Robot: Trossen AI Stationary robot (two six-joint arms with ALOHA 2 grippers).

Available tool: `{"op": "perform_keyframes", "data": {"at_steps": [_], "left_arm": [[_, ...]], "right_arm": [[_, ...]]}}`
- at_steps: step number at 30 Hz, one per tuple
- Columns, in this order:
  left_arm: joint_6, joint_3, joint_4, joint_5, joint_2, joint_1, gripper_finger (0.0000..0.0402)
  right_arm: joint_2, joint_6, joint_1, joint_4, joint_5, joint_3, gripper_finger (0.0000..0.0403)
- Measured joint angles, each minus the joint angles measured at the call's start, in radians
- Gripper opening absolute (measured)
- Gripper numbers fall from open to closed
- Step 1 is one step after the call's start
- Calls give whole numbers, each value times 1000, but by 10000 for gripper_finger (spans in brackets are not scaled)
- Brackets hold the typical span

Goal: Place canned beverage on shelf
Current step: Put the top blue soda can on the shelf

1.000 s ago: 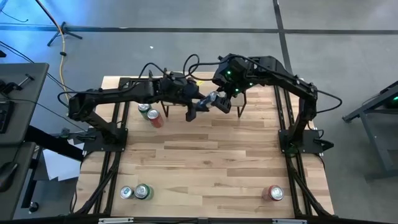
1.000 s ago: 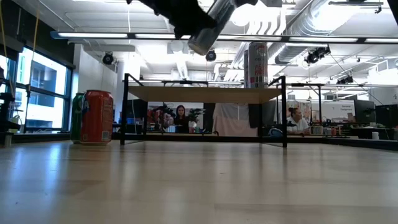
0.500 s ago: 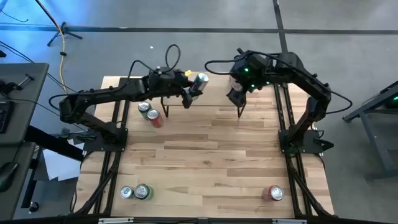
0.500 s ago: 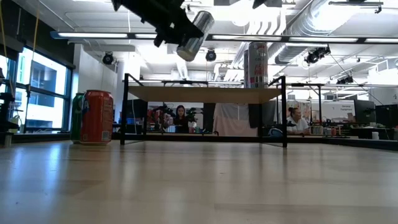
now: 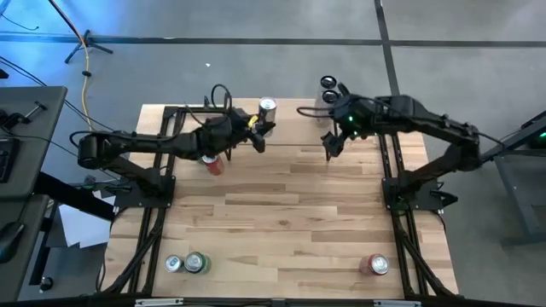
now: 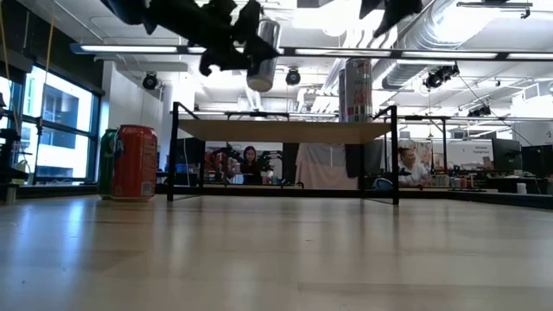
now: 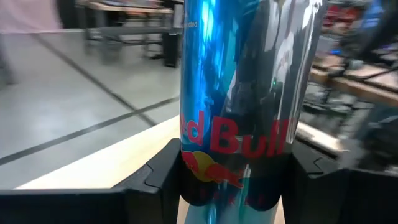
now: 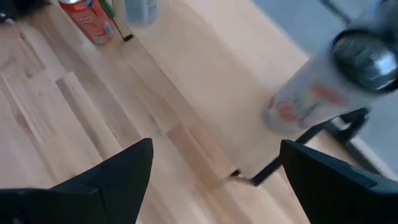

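The wooden tabletop (image 5: 281, 213) stands on grey floor. Above the shelf (image 6: 285, 130), the left gripper (image 5: 258, 133) holds a can (image 5: 267, 108) upright; the right gripper (image 5: 330, 147) is wide.

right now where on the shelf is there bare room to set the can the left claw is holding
The shelf is bare from its left legs across to the tall can standing near its right end; that end is crowded. The left claw holds the silver can above the left half. On the tabletop, cans crowd the shelf's left.

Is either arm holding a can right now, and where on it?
The left gripper holds the slim blue-and-silver can, jaws on its lower body. The right gripper holds nothing.
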Motion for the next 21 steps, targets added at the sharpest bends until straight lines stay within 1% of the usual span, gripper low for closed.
{"op": "perform_keyframes", "data": {"at_steps": [2,5,7,11,15,21], "left_arm": [[-1,-25,11,-76,0,-21,147],[-1,-49,10,-169,0,-50,147],[-10,-58,13,-226,0,-64,147],[-65,-96,16,-326,0,-72,158],[-127,-126,19,-348,10,-53,160],[-131,-178,107,-347,10,-31,160]], "right_arm": [[-43,36,0,55,-12,-86,335],[-93,54,-1,119,-32,-173,335],[-106,54,0,156,-42,-202,335],[-108,53,0,203,-69,-206,335],[-108,29,0,254,-79,-206,334],[-108,14,0,305,-83,-206,334]]}}
